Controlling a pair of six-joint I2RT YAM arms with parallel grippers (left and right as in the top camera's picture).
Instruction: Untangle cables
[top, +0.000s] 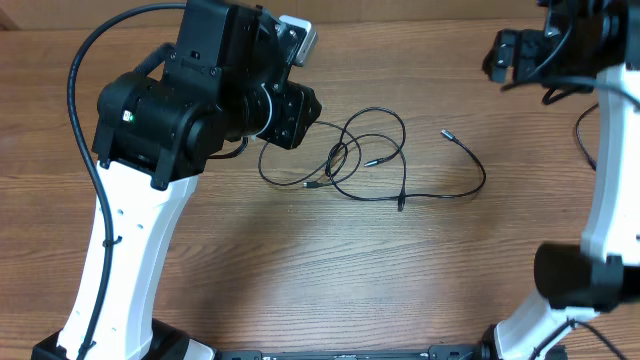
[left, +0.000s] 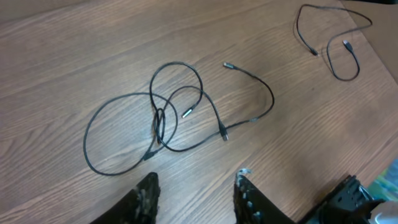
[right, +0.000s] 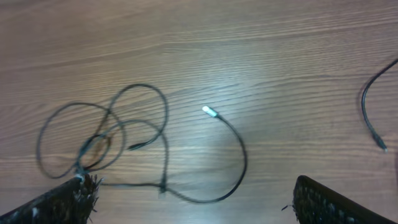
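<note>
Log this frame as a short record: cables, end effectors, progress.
tangle: overlapping loops on the table, one plug end trailing free
second cable: lies apart from the tangle
left end effector: open, empty, above the table near the tangle
right end effector: open, empty
progress: not yet untangled

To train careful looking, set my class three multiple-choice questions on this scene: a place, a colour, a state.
1. The tangle of thin black cables lies: A in a box; B on the brown wooden table; C in a drawer.
2. The loose cable's plug end is: A silvery; B red; C green.
3. The left arm's black fingers are: A shut on a cable; B apart, empty; C hidden.
Answers: B, wood grain surrounds it; A, it glints pale; B, bare table shows between them.
</note>
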